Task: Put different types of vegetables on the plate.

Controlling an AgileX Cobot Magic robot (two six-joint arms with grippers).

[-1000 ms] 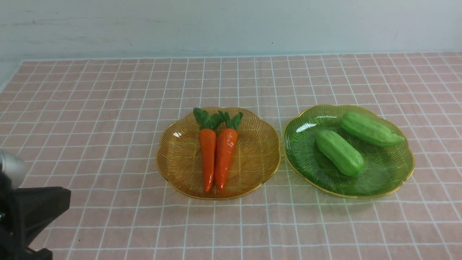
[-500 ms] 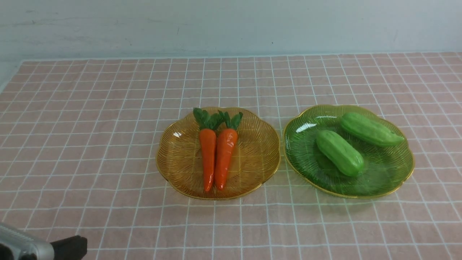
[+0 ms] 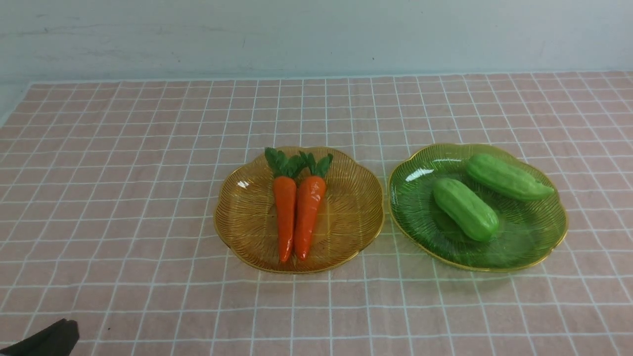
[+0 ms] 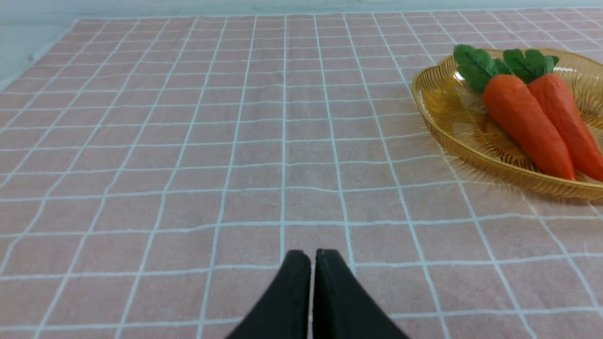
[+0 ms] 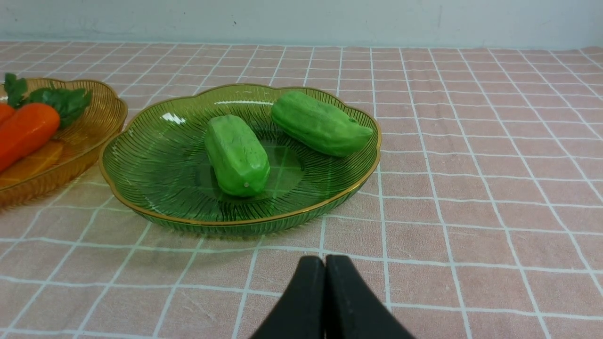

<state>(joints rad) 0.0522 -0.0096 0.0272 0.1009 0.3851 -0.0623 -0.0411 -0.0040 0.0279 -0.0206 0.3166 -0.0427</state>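
Note:
Two orange carrots (image 3: 295,212) with green tops lie side by side on an amber plate (image 3: 247,217) at the table's middle. On the green plate (image 3: 524,242) to its right lie two light-green cucumbers (image 3: 465,208), one nearer and one (image 3: 507,177) farther back. My left gripper (image 4: 313,256) is shut and empty, low over the cloth, left of the amber plate (image 4: 452,122); only its tip (image 3: 49,338) shows in the front view. My right gripper (image 5: 325,261) is shut and empty, just before the green plate (image 5: 155,160). It is out of the front view.
A pink cloth with a white grid (image 3: 148,148) covers the table. A pale wall (image 3: 316,34) stands behind its far edge. The cloth's left edge (image 3: 15,106) shows at the far left.
The left arm has sunk down and back toward the lower left corner of the front view; only a dark tip remains there. The vegetables and plates have not moved.

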